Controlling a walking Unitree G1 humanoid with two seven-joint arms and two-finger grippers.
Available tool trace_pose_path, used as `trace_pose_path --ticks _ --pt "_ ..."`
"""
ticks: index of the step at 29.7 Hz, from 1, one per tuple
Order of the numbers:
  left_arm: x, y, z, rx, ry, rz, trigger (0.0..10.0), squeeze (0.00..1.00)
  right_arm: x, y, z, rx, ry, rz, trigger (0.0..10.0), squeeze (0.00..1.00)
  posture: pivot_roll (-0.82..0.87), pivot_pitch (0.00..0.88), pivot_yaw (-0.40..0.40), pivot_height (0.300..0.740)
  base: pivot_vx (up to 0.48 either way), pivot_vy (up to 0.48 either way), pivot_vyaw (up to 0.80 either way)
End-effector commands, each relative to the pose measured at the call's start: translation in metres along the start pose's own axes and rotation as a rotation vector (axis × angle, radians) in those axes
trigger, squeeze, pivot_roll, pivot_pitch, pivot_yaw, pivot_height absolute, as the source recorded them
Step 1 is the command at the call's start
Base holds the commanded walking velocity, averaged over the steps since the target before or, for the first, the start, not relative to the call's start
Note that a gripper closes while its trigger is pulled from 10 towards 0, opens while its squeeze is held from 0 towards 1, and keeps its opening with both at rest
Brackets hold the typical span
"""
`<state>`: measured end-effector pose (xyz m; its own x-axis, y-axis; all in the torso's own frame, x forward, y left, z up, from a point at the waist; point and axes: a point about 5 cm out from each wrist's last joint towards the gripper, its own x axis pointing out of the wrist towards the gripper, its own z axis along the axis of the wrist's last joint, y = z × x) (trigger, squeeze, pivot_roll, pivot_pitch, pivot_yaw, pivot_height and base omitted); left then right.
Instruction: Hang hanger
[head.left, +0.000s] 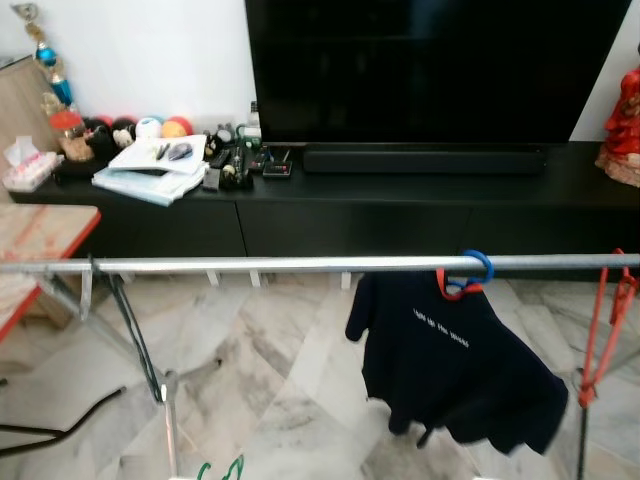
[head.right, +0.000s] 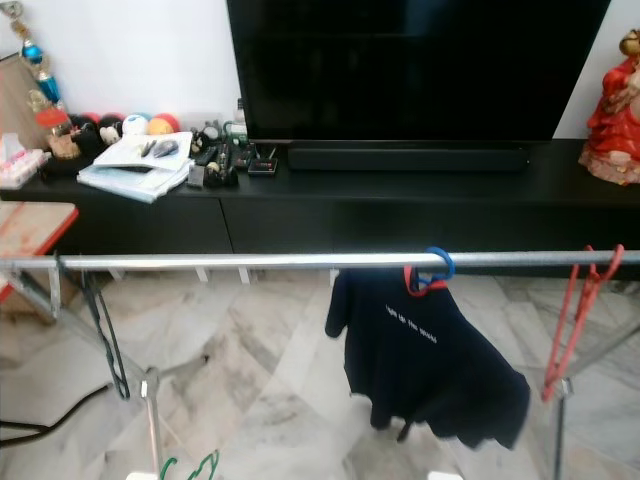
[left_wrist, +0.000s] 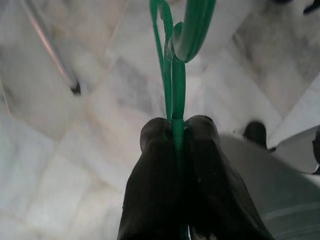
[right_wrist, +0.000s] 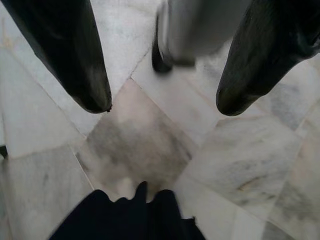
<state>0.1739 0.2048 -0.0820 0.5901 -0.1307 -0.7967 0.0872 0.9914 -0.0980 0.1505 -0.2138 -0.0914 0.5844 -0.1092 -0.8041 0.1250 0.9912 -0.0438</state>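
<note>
A marble floor (head.left: 280, 400) is stretching toward a black counter (head.left: 400, 200) that is carrying a large TV (head.left: 430, 70), papers (head.left: 150, 165) and balls. A metal rail (head.left: 250, 264) is crossing the foreground, carrying a dark shirt (head.left: 450, 360) on a blue hook, and a red hanger (head.left: 600, 330) near the right end. The left end effector (left_wrist: 175, 135) is pinching a green hanger (left_wrist: 172, 65) low over the floor, below the rail. The right end effector (right_wrist: 160, 107) is hanging wide open above the floor.
</note>
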Motion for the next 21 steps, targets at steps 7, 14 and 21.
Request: trace_pose_path --ticks 7,14,21 --pt "0.007 -0.015 0.025 0.089 -0.066 -0.086 10.0 0.0 -0.001 -0.007 -0.002 -0.003 0.019 -0.015 10.0 0.0 0.06 0.033 0.055 0.74 0.251 0.0 0.0" --pt "0.007 -0.011 0.033 0.018 -0.113 -0.054 10.0 0.0 0.0 -0.007 0.0 -0.01 0.022 -0.01 10.0 0.0 0.06 0.038 0.055 0.74 0.0 0.0 0.0" --pt "0.006 -0.009 0.033 0.03 -0.115 -0.049 10.0 0.0 0.004 -0.003 0.012 -0.018 0.009 -0.001 10.0 0.0 0.06 0.042 0.054 0.74 0.0 -0.154 0.0"
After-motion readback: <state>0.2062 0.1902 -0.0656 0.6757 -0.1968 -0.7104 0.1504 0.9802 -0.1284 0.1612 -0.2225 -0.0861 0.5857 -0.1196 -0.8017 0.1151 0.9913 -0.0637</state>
